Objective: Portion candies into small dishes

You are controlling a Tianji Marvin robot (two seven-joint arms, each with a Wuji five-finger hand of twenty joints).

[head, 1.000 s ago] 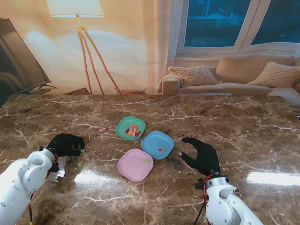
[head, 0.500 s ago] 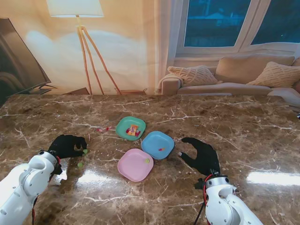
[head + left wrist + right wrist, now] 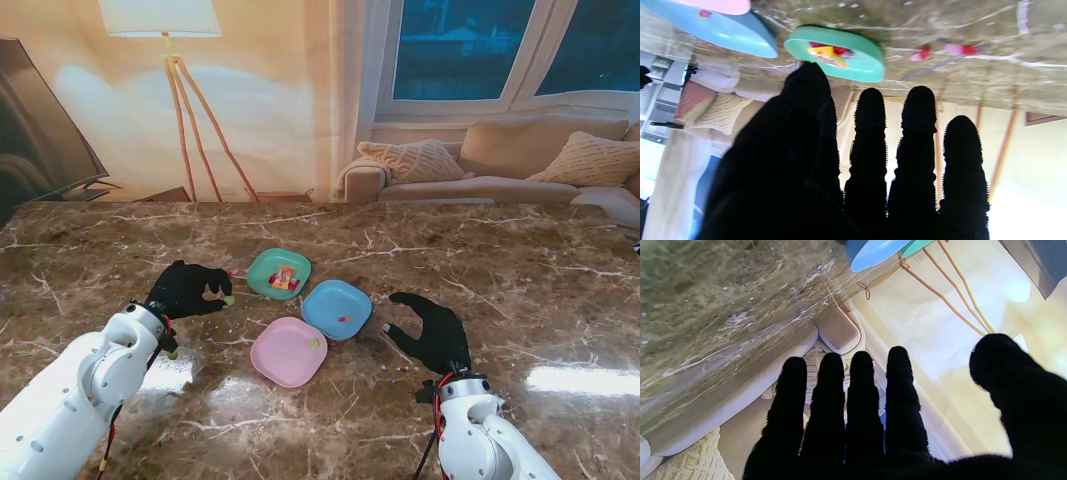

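Three small dishes sit mid-table. The green dish (image 3: pixel 262 282) (image 3: pixel 867 65) holds several mixed candies. In the blue dish (image 3: pixel 325 300) (image 3: pixel 723 31) lies one red candy (image 3: pixel 343 318), and in the pink dish (image 3: pixel 280 355) one green candy (image 3: pixel 314 343). My left hand (image 3: pixel 188 289) hovers just left of the green dish, thumb and forefinger pinched on a green candy (image 3: pixel 228 298). In the left wrist view the other fingers (image 3: pixel 918 133) point straight out and the candy is hidden. My right hand (image 3: pixel 432 330) hovers open above the table, right of the blue dish.
Loose red and pink candies (image 3: pixel 220 275) (image 3: pixel 923 55) lie on the marble left of the green dish. Another green candy (image 3: pixel 172 352) shows beside my left forearm. A floor lamp (image 3: pixel 180 80) and a sofa (image 3: pixel 500 160) stand beyond the far table edge.
My left hand has moved right and away from me, from the table's left side toward the green dish, carrying the green candy. The right hand has stayed still.
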